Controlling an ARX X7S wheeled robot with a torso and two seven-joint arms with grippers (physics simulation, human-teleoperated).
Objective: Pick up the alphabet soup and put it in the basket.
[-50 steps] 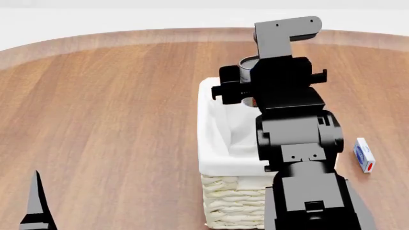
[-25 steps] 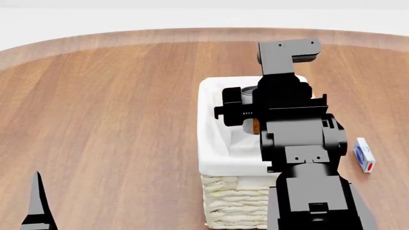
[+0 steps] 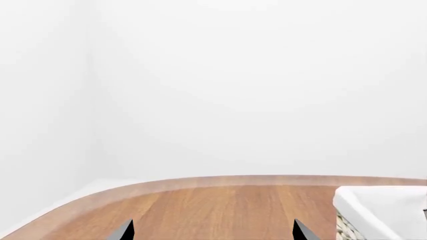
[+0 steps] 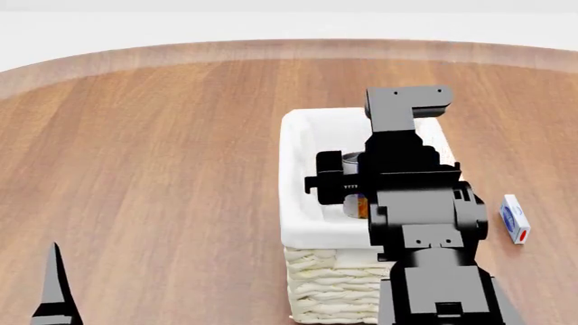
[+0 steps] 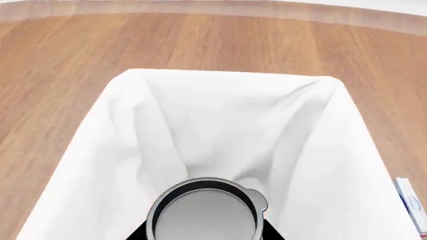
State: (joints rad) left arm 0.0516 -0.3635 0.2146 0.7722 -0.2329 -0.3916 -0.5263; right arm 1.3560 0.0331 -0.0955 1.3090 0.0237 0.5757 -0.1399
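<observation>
The alphabet soup (image 4: pixel 353 203) sits clasped in the right gripper (image 4: pixel 348 184), held upright over the inside of the basket (image 4: pixel 302 196), toward its near half. In the head view only a sliver of the can shows past the black arm: a pale grey lid edge and a patch of orange lower down. In the right wrist view the alphabet soup (image 5: pixel 205 216) is seen from above as a round pale lid with a dark rim, with the white cloth lining of the basket (image 5: pixel 133 130) spreading out beyond it on all sides. The right gripper is closed against the can's sides; its black fingers (image 5: pixel 143 232) show just at either side of the lid.

The basket stands on the wooden bench (image 4: pixel 162 156), right of the middle, its long side running near to far. The white lining is folded over the rim, and cream woven wicker shows on the near wall. The right arm reaches over the basket from the near side and hides much of its right half.

To the right of the basket, apart from it, a small white and blue box (image 4: pixel 514 218) with a red end lies flat on the bench.

The left gripper (image 4: pixel 54 288) is at the near left corner of the head view, well apart from the basket. In the left wrist view its two dark fingertips (image 3: pixel 124 231) stand wide apart with nothing between them, over bare bench (image 3: pixel 220 210), and a corner of the basket (image 3: pixel 377 207) shows at the edge
</observation>
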